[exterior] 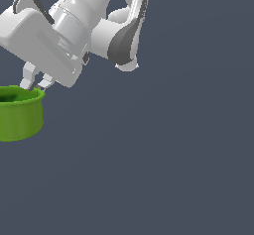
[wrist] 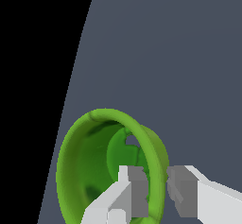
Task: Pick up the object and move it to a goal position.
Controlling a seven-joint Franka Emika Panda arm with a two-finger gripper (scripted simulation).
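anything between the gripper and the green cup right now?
Nothing visible. The gripper is already at the green cup: in the wrist view one finger sits inside the rim, the other outside, straddling the wall. No goal marker is visible, so that path can't be judged.

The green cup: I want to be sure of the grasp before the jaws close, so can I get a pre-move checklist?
1. Green cup upright on the floor: ok.
2. Gripper open, with a gap between the jaws: ok.
3. Jaws straddle the cup wall, one inside, one outside: ok in the wrist view.
4. Jaws low enough on the rim: cannot tell.
5. Cup fully in frame in the exterior view: not ok, cut at its left edge.
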